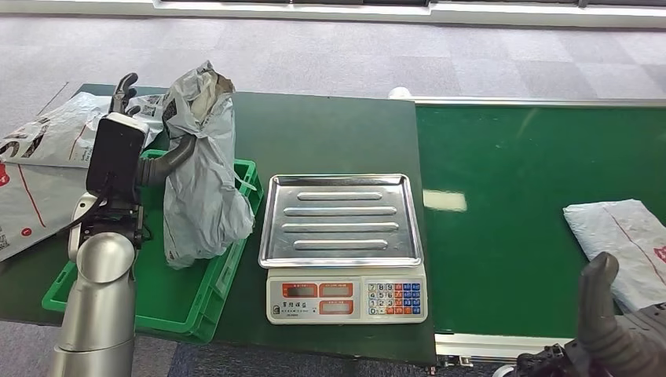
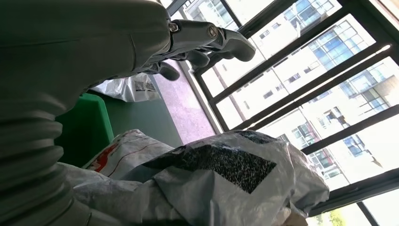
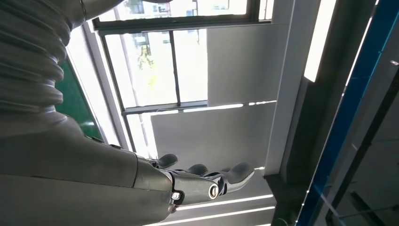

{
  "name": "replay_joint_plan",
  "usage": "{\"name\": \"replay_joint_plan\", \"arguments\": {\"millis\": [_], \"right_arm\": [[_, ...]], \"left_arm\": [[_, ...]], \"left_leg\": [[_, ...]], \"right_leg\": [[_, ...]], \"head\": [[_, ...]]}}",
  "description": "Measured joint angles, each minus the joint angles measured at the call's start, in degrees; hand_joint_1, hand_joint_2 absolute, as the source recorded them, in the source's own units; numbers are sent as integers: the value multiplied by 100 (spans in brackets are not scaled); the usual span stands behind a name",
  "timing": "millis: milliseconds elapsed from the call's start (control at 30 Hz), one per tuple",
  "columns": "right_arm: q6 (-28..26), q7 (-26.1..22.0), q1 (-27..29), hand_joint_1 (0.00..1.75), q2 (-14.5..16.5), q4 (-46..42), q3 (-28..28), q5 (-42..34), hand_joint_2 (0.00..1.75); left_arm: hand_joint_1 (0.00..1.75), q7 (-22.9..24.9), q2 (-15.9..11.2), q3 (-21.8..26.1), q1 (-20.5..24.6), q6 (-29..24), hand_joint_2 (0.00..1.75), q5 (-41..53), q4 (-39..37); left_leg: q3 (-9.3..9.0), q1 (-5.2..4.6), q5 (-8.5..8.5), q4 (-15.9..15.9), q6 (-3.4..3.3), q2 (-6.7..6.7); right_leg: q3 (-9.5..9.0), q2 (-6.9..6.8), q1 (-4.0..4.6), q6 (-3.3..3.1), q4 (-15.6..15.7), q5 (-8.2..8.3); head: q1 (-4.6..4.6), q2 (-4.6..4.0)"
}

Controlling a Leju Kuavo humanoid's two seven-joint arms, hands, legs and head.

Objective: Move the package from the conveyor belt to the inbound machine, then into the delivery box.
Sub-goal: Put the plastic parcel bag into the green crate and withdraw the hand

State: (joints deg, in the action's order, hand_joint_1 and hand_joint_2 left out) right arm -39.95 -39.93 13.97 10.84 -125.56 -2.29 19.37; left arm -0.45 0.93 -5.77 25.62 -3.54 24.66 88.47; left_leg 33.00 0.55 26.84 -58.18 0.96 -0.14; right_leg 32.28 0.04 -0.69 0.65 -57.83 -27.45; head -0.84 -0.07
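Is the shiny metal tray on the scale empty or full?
Empty. The shiny metal tray on the white scale shows only its bare ridges in the head view; nothing lies on it.

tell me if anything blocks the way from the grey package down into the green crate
Nothing visible does. The left hand has let go of the grey package, which is upright in the green crate, its lower end already at the crate's bare floor.
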Motion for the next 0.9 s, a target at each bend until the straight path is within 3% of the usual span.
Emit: {"name": "replay_joint_plan", "arguments": {"millis": [133,333,633,900], "right_arm": [[0,2,133,0,-74,33,0,-101,175],[0,7,552,0,-428,113,0,-395,175],[0,115,991,0,-815,233,-28,-418,175],[-7,139,1178,0,-952,263,-33,-474,175]], "left_arm": [[0,3,-21,28,-77,25,175,53,-41],[0,188,-177,342,-325,4,175,349,1],[0,-96,-848,1431,-688,-1236,175,735,-312],[0,-243,-1361,2163,-1113,-1256,175,353,-874]], "left_leg": [[1,0,0,0,0,-1],[4,0,2,1,1,1],[-1,0,2,7,6,6],[2,2,3,9,12,8]], "right_leg": [[-1,-2,1,0,0,0],[3,2,2,-3,0,-3],[3,6,14,-17,0,-11],[4,6,14,-21,-1,-14]], "head": [[-1,0],[-1,0],[-2,0],[-2,0]]}}
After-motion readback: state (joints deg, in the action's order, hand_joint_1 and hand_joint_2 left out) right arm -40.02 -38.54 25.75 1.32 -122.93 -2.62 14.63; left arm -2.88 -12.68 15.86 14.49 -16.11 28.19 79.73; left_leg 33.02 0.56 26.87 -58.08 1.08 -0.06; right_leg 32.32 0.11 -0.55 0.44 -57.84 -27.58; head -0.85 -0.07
